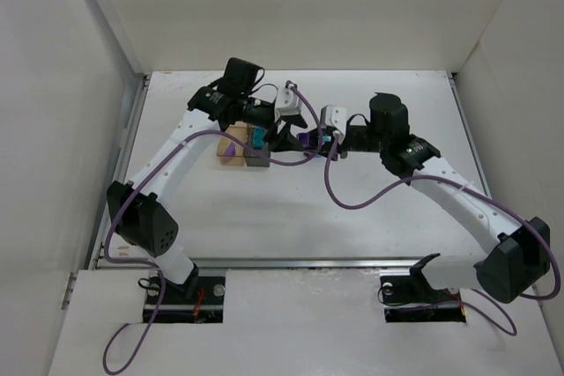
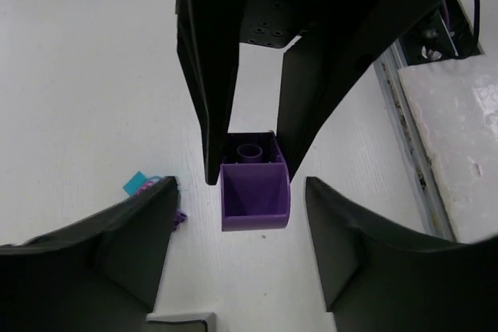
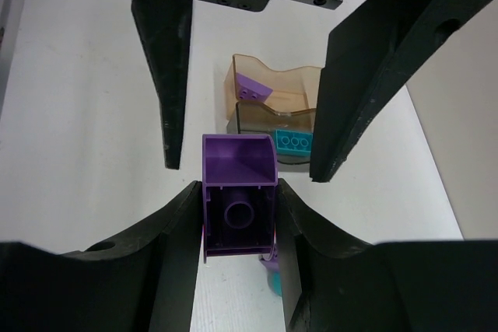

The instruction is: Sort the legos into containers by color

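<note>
- The right gripper (image 3: 237, 190) was clamped on a purple lego (image 3: 238, 219), one finger pressed to each side.
- The left gripper (image 2: 240, 188) faced it with its fingers spread wide, either side of that lego and clear of it.
- Beyond the right fingertips, the amber container (image 3: 289, 83) held a purple brick (image 3: 252, 88), and the adjoining grey container (image 3: 253, 126) held a teal brick (image 3: 293, 141).

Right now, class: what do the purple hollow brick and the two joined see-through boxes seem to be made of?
Purple hollow brick: likely moulded hard plastic, opaque, smooth, faint sheen, crisp edges. Amber see-through box and smoky grey see-through box: probably thin translucent plastic, glossy; their tinted walls let light through.
</note>
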Robot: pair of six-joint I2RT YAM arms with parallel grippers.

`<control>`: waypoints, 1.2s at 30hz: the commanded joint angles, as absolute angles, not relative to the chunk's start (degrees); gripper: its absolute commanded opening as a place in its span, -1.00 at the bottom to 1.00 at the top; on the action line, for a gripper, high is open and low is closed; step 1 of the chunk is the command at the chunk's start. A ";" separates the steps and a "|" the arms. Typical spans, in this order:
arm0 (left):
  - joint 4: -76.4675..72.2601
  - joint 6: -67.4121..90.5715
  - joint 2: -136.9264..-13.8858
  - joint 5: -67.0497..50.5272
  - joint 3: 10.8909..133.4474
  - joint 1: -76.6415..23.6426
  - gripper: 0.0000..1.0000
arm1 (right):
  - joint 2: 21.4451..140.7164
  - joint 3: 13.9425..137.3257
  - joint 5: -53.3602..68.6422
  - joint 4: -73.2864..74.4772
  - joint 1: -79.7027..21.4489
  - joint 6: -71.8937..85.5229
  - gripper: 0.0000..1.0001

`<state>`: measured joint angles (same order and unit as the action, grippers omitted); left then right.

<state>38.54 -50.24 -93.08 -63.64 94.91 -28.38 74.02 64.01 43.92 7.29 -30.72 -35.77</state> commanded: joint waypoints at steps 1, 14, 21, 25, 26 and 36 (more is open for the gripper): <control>35.95 -46.32 -91.67 -63.20 96.06 -28.30 0.05 | 72.86 65.39 43.68 5.63 -31.29 -36.04 -1.00; 34.89 -44.56 -91.67 -61.44 94.31 -28.83 -0.80 | 72.86 65.92 43.68 5.63 -31.29 -35.51 -1.00; 32.26 -39.48 -91.67 -61.44 92.81 -27.42 -1.00 | 75.05 67.67 36.56 5.63 -31.29 -26.12 0.87; 23.40 -26.75 -89.92 -54.60 87.45 -23.64 -1.00 | 76.38 67.68 31.82 4.23 -30.76 -18.48 1.00; 20.68 -23.33 -89.39 -51.88 83.88 -21.64 -1.00 | 76.38 67.07 27.29 3.35 -30.76 -16.19 1.00; 1.24 -6.33 -87.53 -3.53 73.04 -13.89 -1.00 | 72.77 59.07 15.21 -7.82 -29.62 -5.10 1.00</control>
<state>9.93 -11.84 -90.45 -20.21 72.97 -14.04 74.85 59.24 18.59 -1.50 -29.67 -8.73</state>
